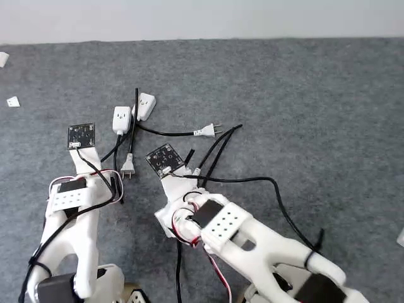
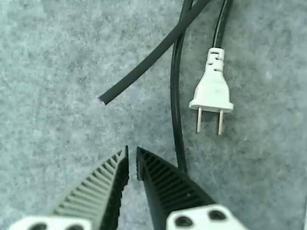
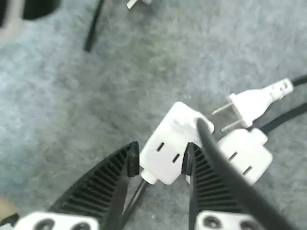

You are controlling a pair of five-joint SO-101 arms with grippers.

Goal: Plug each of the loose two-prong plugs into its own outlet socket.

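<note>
At the far left of the grey desk (image 1: 303, 95) we find two white sockets side by side. The left socket (image 1: 121, 118) is a blocky piece with its long axis running near to far. The right socket (image 1: 146, 105), just beside it, is slimmer and slants from near-left to far-right. In the right wrist view two other sockets, by the right gripper, each show a pair of slots.

The near plug (image 1: 128, 165) is white with two bare metal prongs. It lies flat with its long axis near to far and its prongs pointing near. Its black cable (image 1: 132, 142) runs away between the sockets.

The right plug (image 1: 205, 131) looks the same but lies left to right with its prongs pointing right, well apart from both sockets.

The left gripper (image 2: 132, 151) sits near the near plug's prongs without touching them, all but closed on nothing. A cut cable end (image 2: 103, 99) lies beside it.

The right gripper (image 3: 159, 151) is partly open, with one socket showing in the gap. We cannot tell whether it touches that socket.
</note>
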